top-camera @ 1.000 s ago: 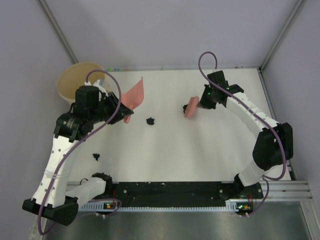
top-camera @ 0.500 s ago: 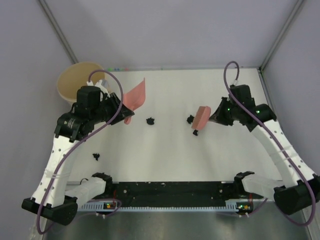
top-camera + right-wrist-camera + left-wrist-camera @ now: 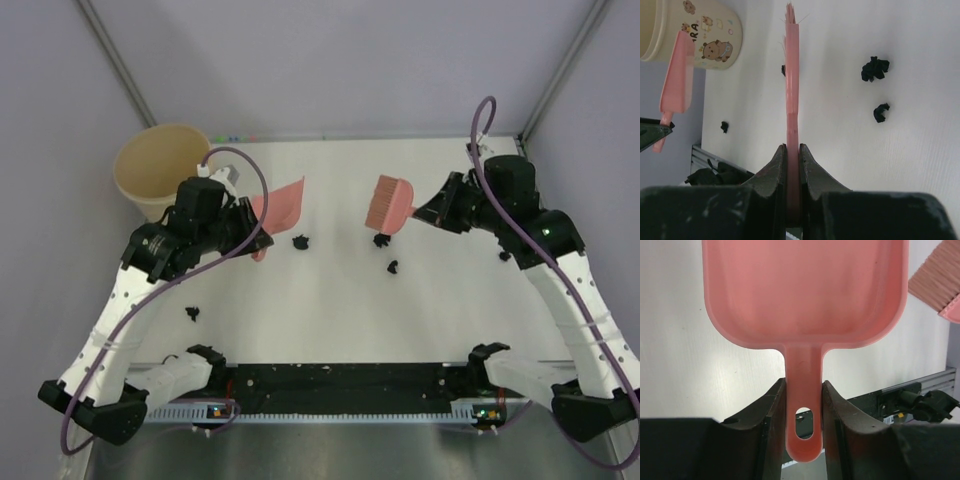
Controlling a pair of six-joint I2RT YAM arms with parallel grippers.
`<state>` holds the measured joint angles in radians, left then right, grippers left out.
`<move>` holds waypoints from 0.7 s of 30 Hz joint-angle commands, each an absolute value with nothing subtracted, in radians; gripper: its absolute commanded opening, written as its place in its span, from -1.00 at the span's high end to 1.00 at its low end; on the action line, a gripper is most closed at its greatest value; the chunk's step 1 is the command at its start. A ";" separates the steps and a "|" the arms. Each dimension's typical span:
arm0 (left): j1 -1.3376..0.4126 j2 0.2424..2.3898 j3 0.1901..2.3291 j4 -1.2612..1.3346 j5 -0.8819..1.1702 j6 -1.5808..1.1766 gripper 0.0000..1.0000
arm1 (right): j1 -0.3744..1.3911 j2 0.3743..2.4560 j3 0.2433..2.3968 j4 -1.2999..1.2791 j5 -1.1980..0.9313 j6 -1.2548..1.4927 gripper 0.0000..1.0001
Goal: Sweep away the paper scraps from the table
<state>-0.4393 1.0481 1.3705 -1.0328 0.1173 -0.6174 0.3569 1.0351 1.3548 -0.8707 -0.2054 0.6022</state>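
- While the left gripper [image 3: 803, 390] clamps the handle of a pink dustpan [image 3: 281, 203], the pan's long axis slants toward the far edge of the table [image 3: 330, 320], mouth facing right.
- The right gripper [image 3: 792, 150] pinches a pink brush [image 3: 388, 202], its bristles pointing left toward the dustpan.
- Black paper scraps [image 3: 299, 241] lie mid-table: one near the dustpan, two just beside the bristles, and one near the left edge.
- A cream cup [image 3: 158, 172] stands at the far left corner.
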 commanded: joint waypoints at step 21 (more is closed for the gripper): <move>-0.606 0.977 1.192 -1.224 -0.173 -0.649 1.00 | 0.353 1.368 1.428 -0.476 -0.311 0.500 1.00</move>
<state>-0.5812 1.0115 1.2407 -1.2228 -0.1444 -0.6067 0.3565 1.3090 1.4147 -0.6163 -0.2661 0.5156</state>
